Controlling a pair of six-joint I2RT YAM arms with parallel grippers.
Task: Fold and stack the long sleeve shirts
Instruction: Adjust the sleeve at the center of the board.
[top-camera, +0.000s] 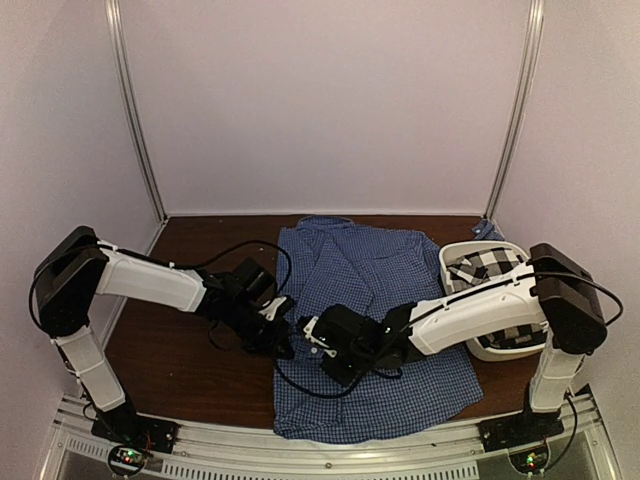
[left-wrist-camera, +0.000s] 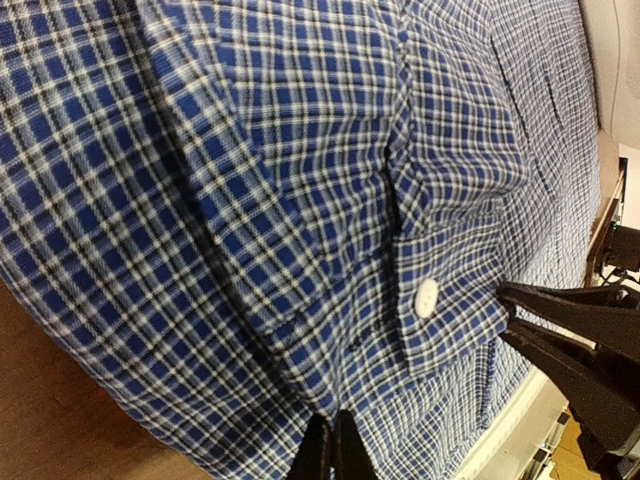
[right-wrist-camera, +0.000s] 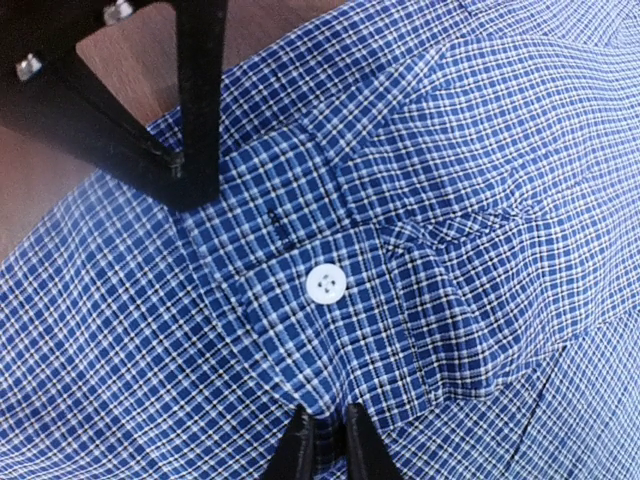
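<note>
The blue gingham long sleeve shirt (top-camera: 390, 290) lies spread flat in the middle of the table. Its cuff with a white button (left-wrist-camera: 427, 297) sits near the shirt's left edge. My left gripper (top-camera: 287, 338) is shut, its tips (left-wrist-camera: 331, 440) pinching the cloth just below that cuff. My right gripper (top-camera: 311, 336) faces it from the right and is closing on a fold of the same cuff (right-wrist-camera: 325, 440), close to the button (right-wrist-camera: 326, 284). The black-and-white checked shirt (top-camera: 495, 268) lies bunched in the white tub (top-camera: 447, 272).
The tub stands at the right edge of the brown table (top-camera: 180, 350), touching the blue shirt's right side. The two grippers are only a few centimetres apart. The left gripper's fingers (right-wrist-camera: 190, 150) loom over the cuff in the right wrist view. White walls enclose the table.
</note>
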